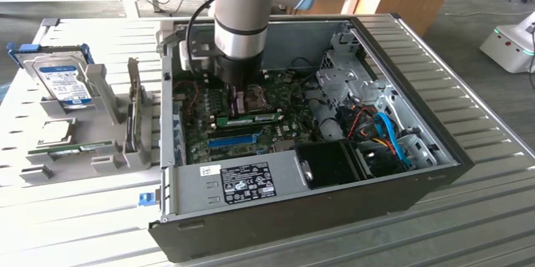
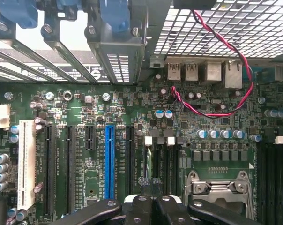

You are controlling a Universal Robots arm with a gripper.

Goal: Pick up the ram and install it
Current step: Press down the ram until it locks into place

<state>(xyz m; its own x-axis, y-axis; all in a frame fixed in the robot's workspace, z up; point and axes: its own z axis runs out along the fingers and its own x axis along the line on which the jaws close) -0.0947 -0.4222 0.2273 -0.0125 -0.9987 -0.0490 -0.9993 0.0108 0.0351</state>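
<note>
Well off to the exterior view's left of the end effector [image 1: 242, 99], outside the computer case [image 1: 250, 217], a hard drive [image 1: 62, 78] stands in a grey rack on the ribbed surface [image 1: 468, 60]. A second green stick [image 1: 74, 150] lies low in that rack.

The arm reaches straight down into the open case. The ram [image 1: 255, 118] sits directly beneath the end effector, on edge over the motherboard. Its long axis runs parallel to the blue slot [image 1: 230, 141], which lies just beyond it on the side nearer the case's front wall.

In the wrist view the end effector [image 2: 149, 183] is drawn narrow, its black fingers [image 2: 137, 206] brought together. The ram [image 2: 150, 161] appears edge-on as a thin pale-green line leading straight away from the fingertips, along a memory slot with white clips at its far end. The blue slot [image 2: 109, 159] runs alongside and a little apart, and the metal processor socket [image 2: 221, 187] lies on the opposite side.

The fingertips meet right at the ram's upper edge, but it cannot be told whether they pinch that edge or merely bear on it. Judging by how low and square it stands, the ram looks at least partly entered in its slot.

The ram itself is a slim green board with small dark chips and a pale label on the face turned toward the exterior camera.
</note>
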